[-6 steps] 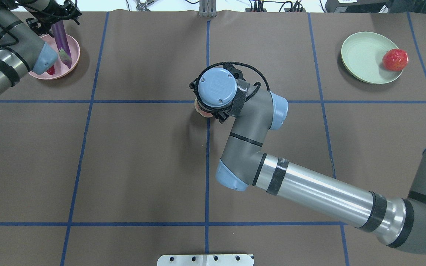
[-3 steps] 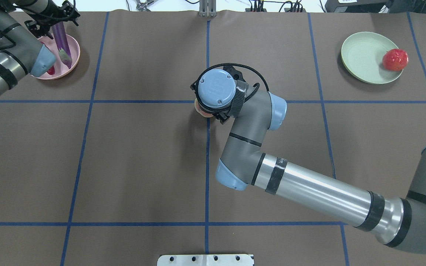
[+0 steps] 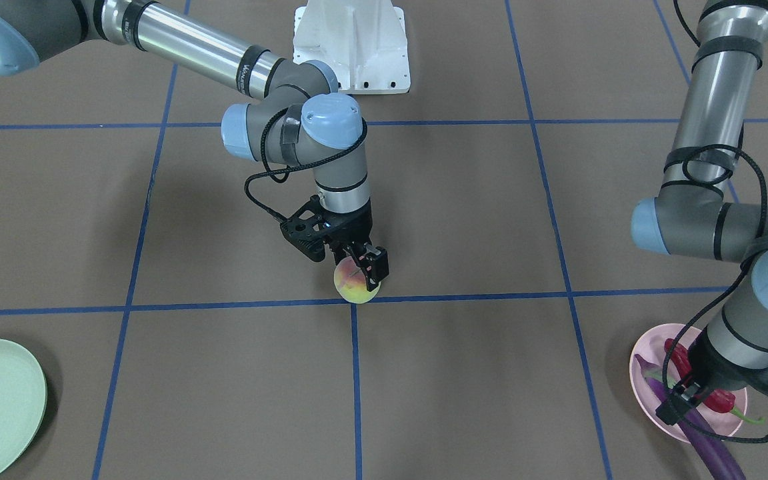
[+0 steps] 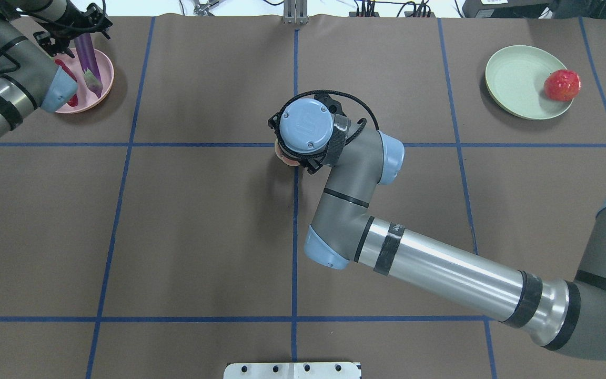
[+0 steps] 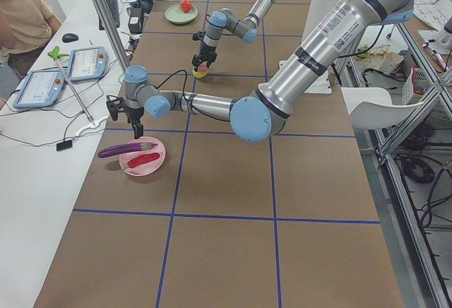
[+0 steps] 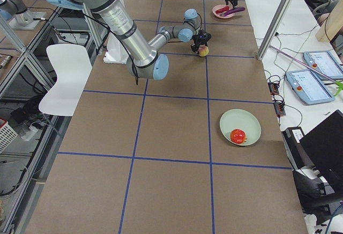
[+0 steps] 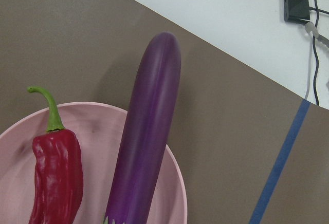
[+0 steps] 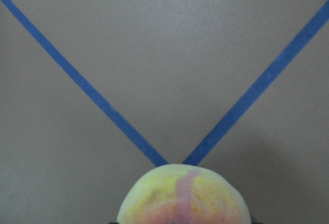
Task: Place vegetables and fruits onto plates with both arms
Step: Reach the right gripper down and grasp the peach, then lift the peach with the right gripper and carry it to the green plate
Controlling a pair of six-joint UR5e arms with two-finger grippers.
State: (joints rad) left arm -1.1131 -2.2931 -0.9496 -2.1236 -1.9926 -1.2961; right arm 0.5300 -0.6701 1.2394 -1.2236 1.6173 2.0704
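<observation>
The purple eggplant (image 4: 87, 55) lies across the pink plate (image 4: 105, 79), its tip overhanging the far rim, with the red chili (image 7: 56, 178) beside it on the plate. My left gripper (image 5: 137, 131) hangs just above them, open and empty. My right gripper (image 3: 365, 270) points down at a slant at the table's middle and is shut on the peach (image 3: 354, 290), which is at the tape crossing; the peach also shows in the right wrist view (image 8: 185, 198). The pomegranate (image 4: 562, 85) sits on the right edge of the green plate (image 4: 516, 79).
The white pedestal base (image 3: 351, 47) stands at the robot's side of the table. Blue tape lines (image 4: 124, 145) grid the brown cover. A side table with tablets (image 5: 42, 85) and a seated person lies beyond the far edge.
My left arm has barely moved, still over the pink plate, while the eggplant stays put. My right gripper has just closed on the peach.
</observation>
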